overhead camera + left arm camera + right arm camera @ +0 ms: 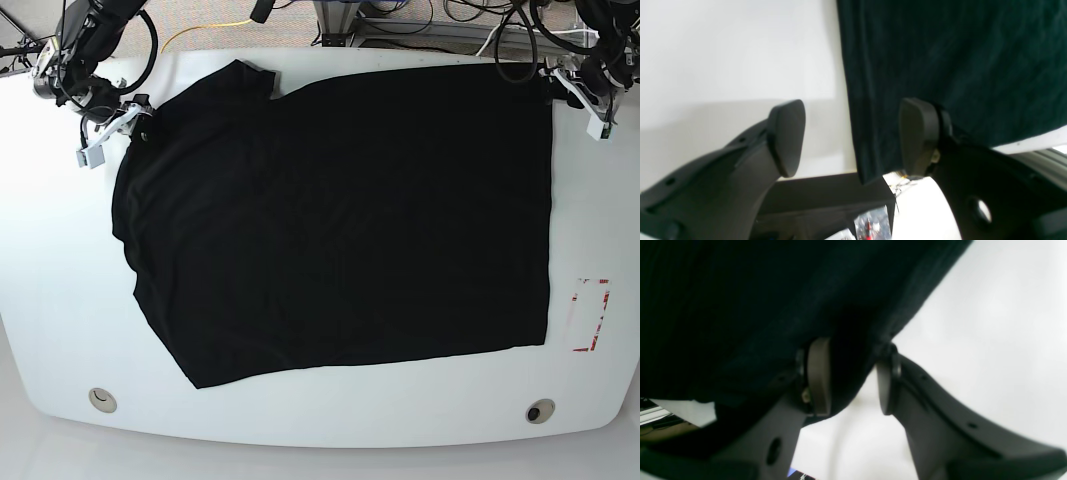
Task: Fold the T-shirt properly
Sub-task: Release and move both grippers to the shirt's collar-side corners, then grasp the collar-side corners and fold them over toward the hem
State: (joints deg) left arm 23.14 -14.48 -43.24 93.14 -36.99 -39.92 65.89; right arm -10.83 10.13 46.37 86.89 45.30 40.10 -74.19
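Observation:
The black T-shirt (340, 220) lies spread flat on the white table (320, 420), plain side up. My right gripper (140, 118) is at the shirt's far-left corner by the sleeve. In the right wrist view its jaws stand a little apart around a bulge of the T-shirt (846, 380), with a sliver of table still showing beside one pad (885, 386). My left gripper (553, 88) is at the shirt's far-right corner. In the left wrist view it (853, 138) is open wide, and the straight edge of the T-shirt (867, 133) hangs between its fingers.
A red-outlined rectangle (592, 315) is marked on the table right of the shirt. Two round holes (100, 398) (540, 411) sit near the front edge. Cables (400, 15) run behind the far edge.

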